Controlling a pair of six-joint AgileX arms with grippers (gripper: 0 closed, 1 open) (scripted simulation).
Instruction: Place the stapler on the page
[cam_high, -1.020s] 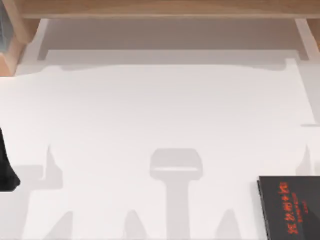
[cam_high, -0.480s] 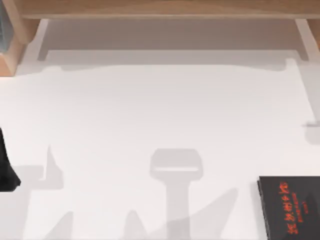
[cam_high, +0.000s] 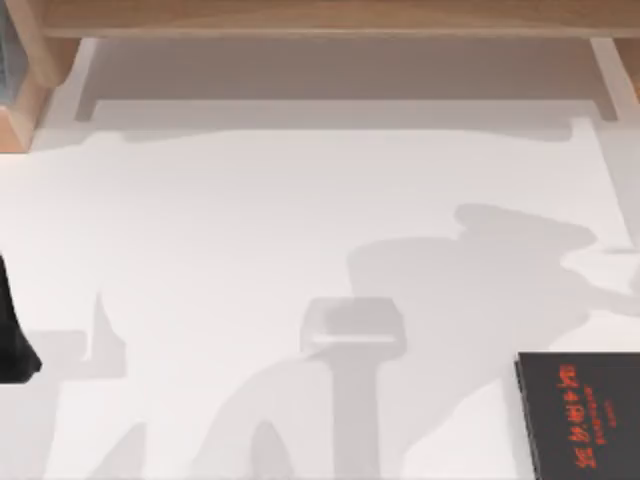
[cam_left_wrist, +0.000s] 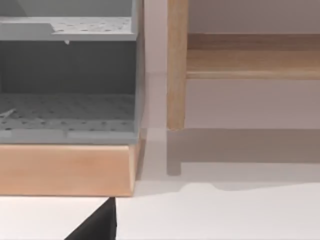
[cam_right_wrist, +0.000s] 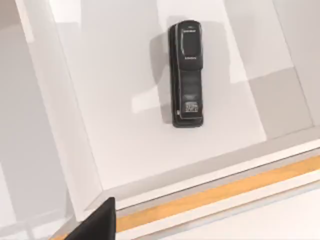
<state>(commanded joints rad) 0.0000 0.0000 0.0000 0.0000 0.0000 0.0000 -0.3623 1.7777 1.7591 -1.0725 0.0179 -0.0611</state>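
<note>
1. Nearest in the top view, the page (cam_high: 583, 415) lies flat on the white table (cam_high: 300, 220) at about 4 o'clock, at the right edge, with its red characters facing up. Nothing rests on it.
2. At about 8 o'clock, on the left edge of the table, a dark piece of the left arm (cam_high: 14, 335) stands parked; I cannot tell how its fingers are set.
3. Farther, the right wrist view looks down on the stapler (cam_right_wrist: 186, 73). It lies flat and alone on a pale floor, inside a recess with white walls and a wooden front edge (cam_right_wrist: 225, 192). A dark corner of the right gripper (cam_right_wrist: 97, 224) shows near this edge, well apart from the stapler and holding nothing that I can see; how wide its fingers stand I cannot tell.
4. I judge the step to be the approach, because the stapler is not yet grasped.
5. The next move calls for lowering the right gripper over the stapler, fingers across its narrow width, then closing on it and lifting it clear of the walls toward the page.
</note>
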